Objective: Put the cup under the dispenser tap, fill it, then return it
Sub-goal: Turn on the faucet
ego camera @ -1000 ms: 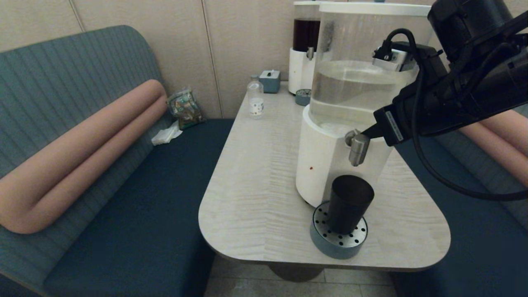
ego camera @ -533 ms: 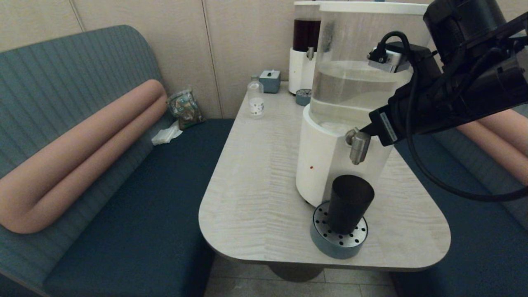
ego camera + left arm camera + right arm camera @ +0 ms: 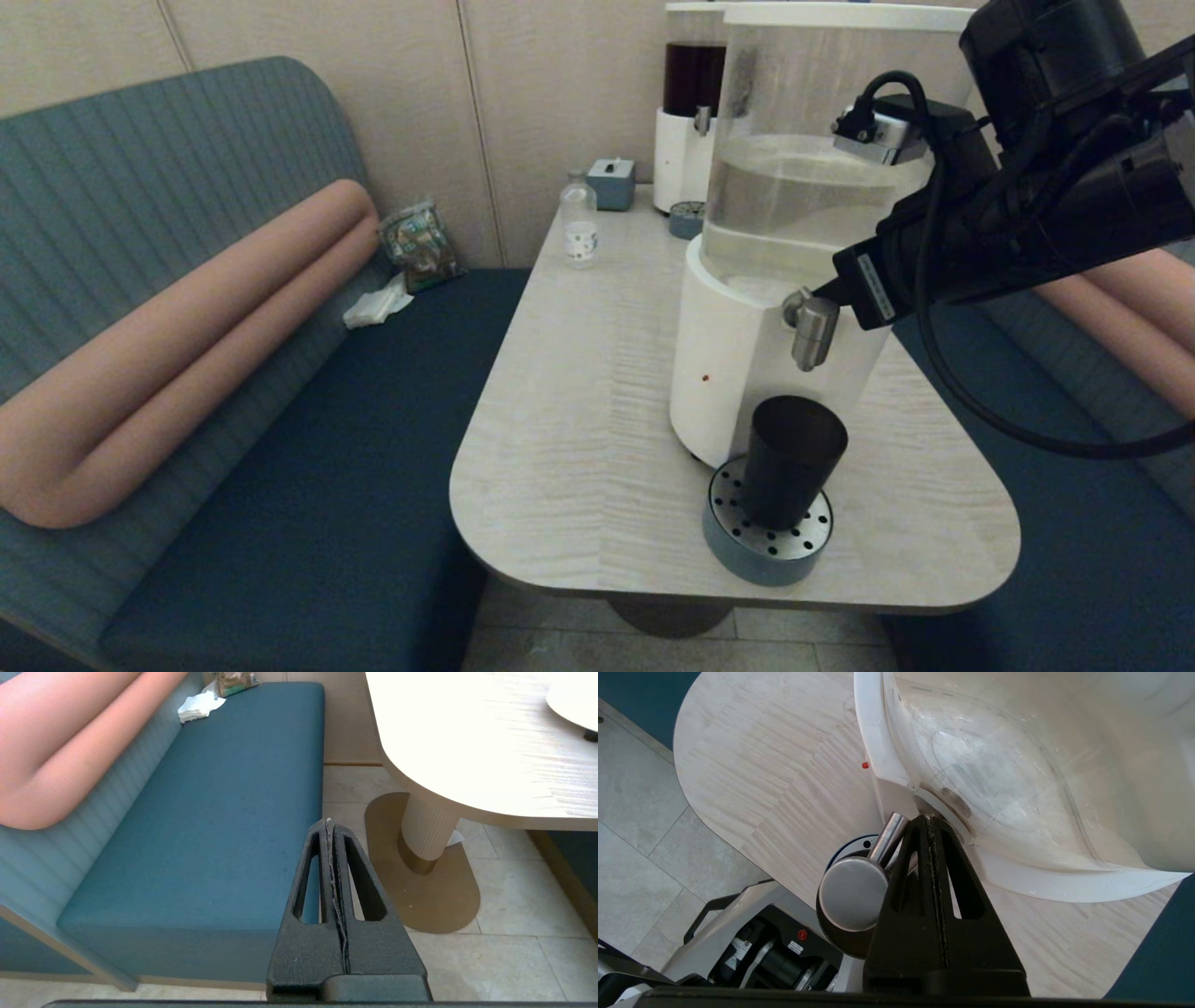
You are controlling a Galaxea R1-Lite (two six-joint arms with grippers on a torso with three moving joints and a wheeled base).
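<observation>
The black cup (image 3: 790, 461) stands upright on a round perforated drip tray (image 3: 766, 539), directly below the steel dispenser tap (image 3: 811, 329) of the white-based dispenser (image 3: 738, 364) with its clear tank of pale liquid. My right gripper (image 3: 826, 297) is shut and empty, its tips pressed in behind the tap, against the stem beside the dispenser wall. From the right wrist, the tap's round cap (image 3: 853, 899) sits just beside the shut fingers (image 3: 924, 868), with the cup's dark rim (image 3: 840, 947) under it. My left gripper (image 3: 328, 823) is shut and held out nearly level beside the bench.
A second dispenser with dark liquid (image 3: 693, 112) stands at the back of the table (image 3: 579, 420), with a small clear bottle (image 3: 579, 224) and a small grey box (image 3: 611, 182) near it. Blue benches (image 3: 327, 485) flank the table; the table pedestal (image 3: 427, 833) is near the left gripper.
The right gripper has shifted slightly, staying against the tap, which moved a little with it. The cup and left arm have not moved.
</observation>
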